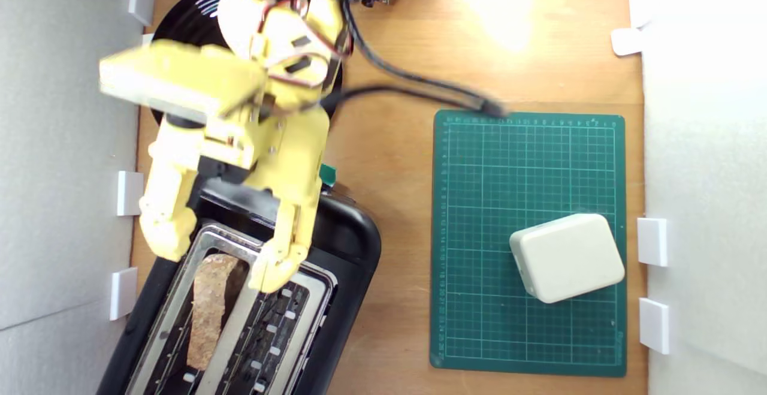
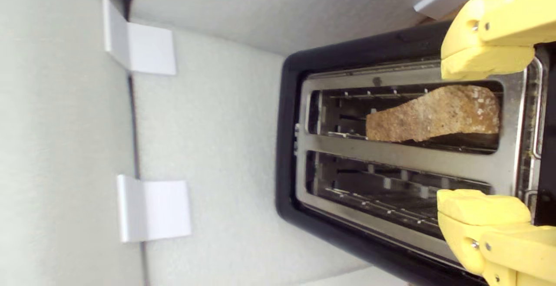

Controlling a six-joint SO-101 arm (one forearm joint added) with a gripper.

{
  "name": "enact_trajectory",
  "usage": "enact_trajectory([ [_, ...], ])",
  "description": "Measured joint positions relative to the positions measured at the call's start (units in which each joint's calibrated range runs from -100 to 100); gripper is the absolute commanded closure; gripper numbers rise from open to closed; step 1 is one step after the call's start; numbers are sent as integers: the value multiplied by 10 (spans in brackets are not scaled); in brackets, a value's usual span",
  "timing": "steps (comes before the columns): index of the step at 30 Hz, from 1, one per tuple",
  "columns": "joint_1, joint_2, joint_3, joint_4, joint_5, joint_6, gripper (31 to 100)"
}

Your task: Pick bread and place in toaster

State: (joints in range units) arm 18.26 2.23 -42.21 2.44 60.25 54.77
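I am seeing the bread (image 1: pixel 208 311) sitting in the toaster (image 1: pixel 344 245) slot at the exterior view's left, while the open, empty fingers (image 2: pixel 482 134) are hanging above; lifting carelessly, I am risking catching the rim.

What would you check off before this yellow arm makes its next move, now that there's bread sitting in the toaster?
1. Bread is in a toaster slot: ok. It sits in the slot on the exterior view's left, crust poking above the rim.
2. Tool has released the bread: ok. Its fingers stand wide apart, touching no bread.
3. Other slot free: ok, only bare wires show.
4. Bread sits level: not ok, it leans along the slot.
5. Lever knob position: cannot tell, the arm mostly hides it.
6. Way up is free: ok, nothing shows above the tool in the exterior view.
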Motion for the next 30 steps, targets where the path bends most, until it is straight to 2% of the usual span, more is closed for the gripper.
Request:
enact_trajectory([
  [5, 19, -114, 2, 0, 0, -14, 439],
  [8, 16, -181, 13, -5, 0, -63, 439],
  [14, -90, -276, 75, -13, 0, -198, 439],
  [19, -143, -326, 173, -5, 0, -301, 439],
  [22, -179, -367, 252, -15, 0, -349, 445],
  [25, -202, -419, 356, -3, 0, -361, 509],
  [30, -255, -532, 585, -11, 0, -347, 638],
])
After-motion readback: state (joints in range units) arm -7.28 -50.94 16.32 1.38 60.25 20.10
